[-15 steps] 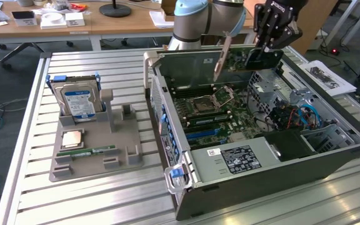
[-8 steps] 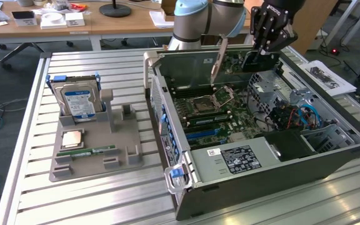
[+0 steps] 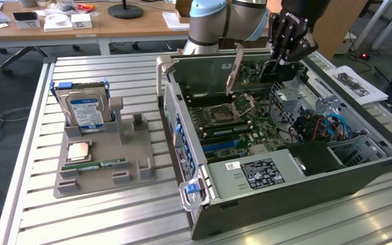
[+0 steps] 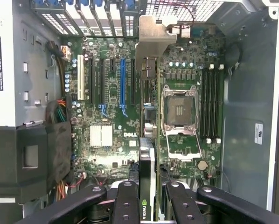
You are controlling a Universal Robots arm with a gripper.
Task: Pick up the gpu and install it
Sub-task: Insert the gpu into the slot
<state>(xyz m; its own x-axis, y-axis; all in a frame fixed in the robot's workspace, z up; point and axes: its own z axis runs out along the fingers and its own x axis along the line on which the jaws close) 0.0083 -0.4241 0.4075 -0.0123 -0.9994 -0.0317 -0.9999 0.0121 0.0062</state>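
- Table: metal slats, carries everything.
- Beside the case, on the exterior view's left and apart from it: grey holder. A hard drive stands upright in it. A CPU and a RAM stick lie flat in it.
- Case lies open on its side with the motherboard facing up and the socket near the case's middle.
- Gpu: within the case's open side, over the motherboard, held on edge. Its silvery bracket points toward the case wall with the blue clips.
- In the wrist view the gpu's edge runs between the blue slot and the socket. Contact with the board: none.
- Pincer: narrow, clamped on the gpu's upper edge with a finger on each side. The arm comes in over the case's far wall.
- Power supply: labelled, at the case's near end.
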